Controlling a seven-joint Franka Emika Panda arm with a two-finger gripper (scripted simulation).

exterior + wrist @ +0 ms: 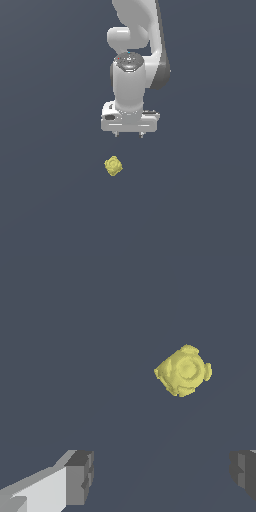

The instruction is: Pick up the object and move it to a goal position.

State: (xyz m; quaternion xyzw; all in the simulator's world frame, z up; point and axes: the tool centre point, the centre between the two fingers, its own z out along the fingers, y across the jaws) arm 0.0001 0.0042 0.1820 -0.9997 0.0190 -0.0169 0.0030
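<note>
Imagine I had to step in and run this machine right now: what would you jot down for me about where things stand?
Gripper: open, holding nothing, its fingers spread wide apart.
Object: the small lumpy yellow object lies by itself on the dark surface, apart from the gripper, slightly toward the exterior view's left of it.
Done: nothing grasped so far.
Left: line up over the object, go down, close on it, lift, carry it to the goal. No goal marker shows in either view.
</note>
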